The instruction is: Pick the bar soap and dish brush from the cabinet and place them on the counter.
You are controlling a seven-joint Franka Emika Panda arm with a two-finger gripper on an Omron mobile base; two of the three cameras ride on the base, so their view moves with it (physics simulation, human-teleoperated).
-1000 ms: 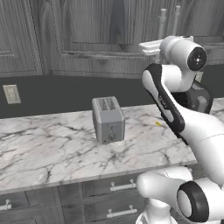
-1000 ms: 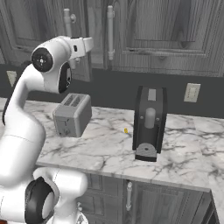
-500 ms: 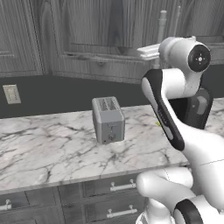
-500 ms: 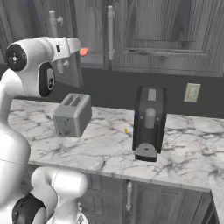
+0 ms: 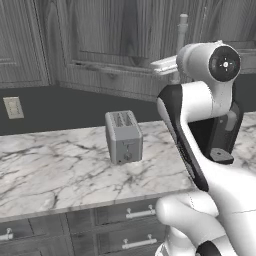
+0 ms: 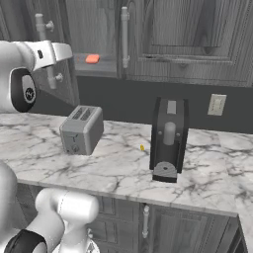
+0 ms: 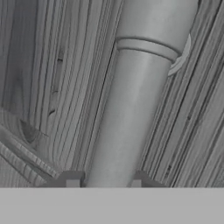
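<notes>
We see the small flat orange-red bar soap [image 6: 92, 59] lying on the grey shelf [image 6: 96, 66] of the dark grey wood-grain wall cabinet [image 6: 197, 34], beside the door's long silver bar handle [image 6: 124, 37]. The white arm reaches up toward a second silver bar handle [image 6: 45, 49] at the left of the right base view. In the hand view our gripper [image 7: 104, 180] sits right at this silver bar handle [image 7: 135, 100], one dark fingertip on each side of the bar; the tips stand slightly apart, close against it, and we cannot tell whether they press on it. Below, on the white marble table [image 5: 55, 170] with grey veins, stands a grey two-slot toaster [image 5: 124, 136], and well apart from it a tall dark coffee machine [image 6: 168, 140]. A tiny yellow speck [image 6: 142, 147] lies between them.
</notes>
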